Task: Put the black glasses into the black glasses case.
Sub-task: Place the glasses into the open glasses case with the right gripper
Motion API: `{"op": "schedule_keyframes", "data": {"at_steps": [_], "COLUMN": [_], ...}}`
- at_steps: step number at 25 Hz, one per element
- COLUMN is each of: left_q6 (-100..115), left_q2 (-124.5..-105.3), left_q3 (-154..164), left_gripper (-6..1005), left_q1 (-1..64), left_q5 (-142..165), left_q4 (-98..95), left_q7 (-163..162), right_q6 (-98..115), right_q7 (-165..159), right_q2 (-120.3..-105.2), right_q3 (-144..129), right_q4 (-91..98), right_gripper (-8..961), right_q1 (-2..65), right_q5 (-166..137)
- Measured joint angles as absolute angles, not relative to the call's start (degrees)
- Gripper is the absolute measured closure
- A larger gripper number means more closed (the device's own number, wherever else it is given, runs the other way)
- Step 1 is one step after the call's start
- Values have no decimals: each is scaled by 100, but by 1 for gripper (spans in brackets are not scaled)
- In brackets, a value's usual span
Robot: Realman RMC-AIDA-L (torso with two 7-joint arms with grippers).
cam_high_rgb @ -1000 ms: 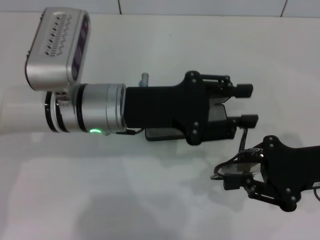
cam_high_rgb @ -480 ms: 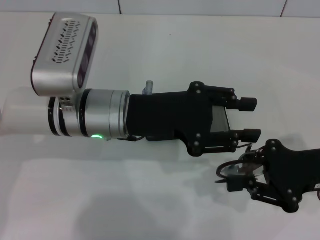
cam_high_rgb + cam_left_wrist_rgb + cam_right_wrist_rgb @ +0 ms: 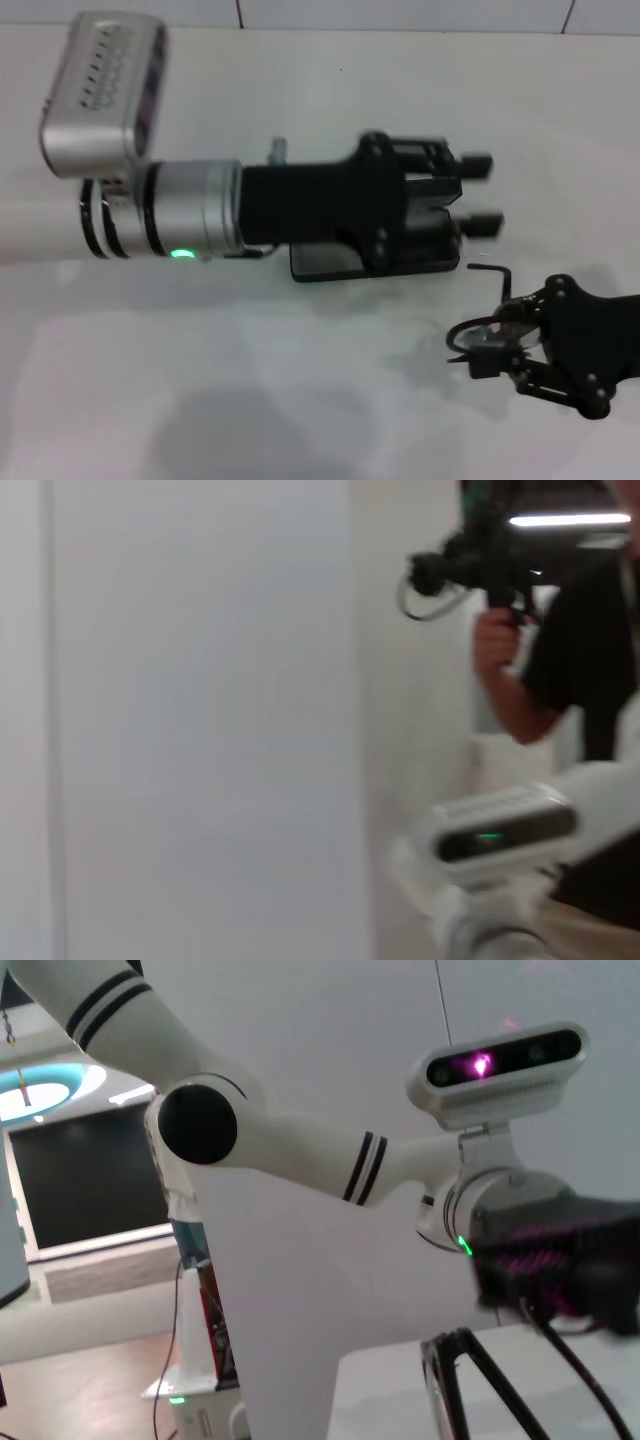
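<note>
Landmark = black glasses case [image 3: 345,262], lying flat on the white surface [image 3: 250,380], mostly hidden under the left gripper.

Left gripper [image 3: 480,195]: hangs directly over the case w/ its body covering most of it; only the case's near edge and a corner show. Fingers parted, a clear gap btwn the two tips, which reach just past the case's right end. Nothing btwn the fingers; can't tell whether it touches the case.

Right gripper [image 3: 478,352]: down-right of the case, near but apart from it. Fingers closed on the black glasses [image 3: 485,325], pinching the frame near a lens. One rounded lens rim pokes out on the case side of the gripper; a slim temple arm w/ a hooked end sticks up toward the case's right end, not reaching it. Glasses are outside the case, carried off the surface as far as can be told.

Right wrist view: glasses' rim and temple arms [image 3: 470,1385] close up, left arm beyond them.
</note>
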State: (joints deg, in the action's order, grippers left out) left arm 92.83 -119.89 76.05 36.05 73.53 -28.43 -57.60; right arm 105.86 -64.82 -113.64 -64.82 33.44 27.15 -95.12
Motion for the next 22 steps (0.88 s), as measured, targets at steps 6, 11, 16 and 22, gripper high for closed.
{"op": "schedule_keyframes", "data": {"at_steps": [6,11,16,22], "left_q6": [9255,9098,9005,8894], "left_q2": [-12005,-11991,-11989,-11992], "left_q3": [6681,6219,6064,6063], "left_gripper": [498,499,499,499], "left_q1": [3328,3181,3026,3049], "left_q5": [7244,6940,6936,6934], "left_q4": [-2748,-2581,-2571,-2489], "left_q7": [-5567,-5423,-5428,-5467], "right_q6": [9903,8715,7445,6507], "right_q7": [-6854,-8113,-9282,-10578], "right_q2": [-11430,-11605,-11598,-11606], "right_q3": [-6482,-7269,-8663,-9786], "right_q4": [4463,6575,7910,8679], "right_gripper": [846,846,846,845], "right_q1": [2272,1661,1544,1618], "right_q5": [-9731,-10353,-11093,-12389]}}
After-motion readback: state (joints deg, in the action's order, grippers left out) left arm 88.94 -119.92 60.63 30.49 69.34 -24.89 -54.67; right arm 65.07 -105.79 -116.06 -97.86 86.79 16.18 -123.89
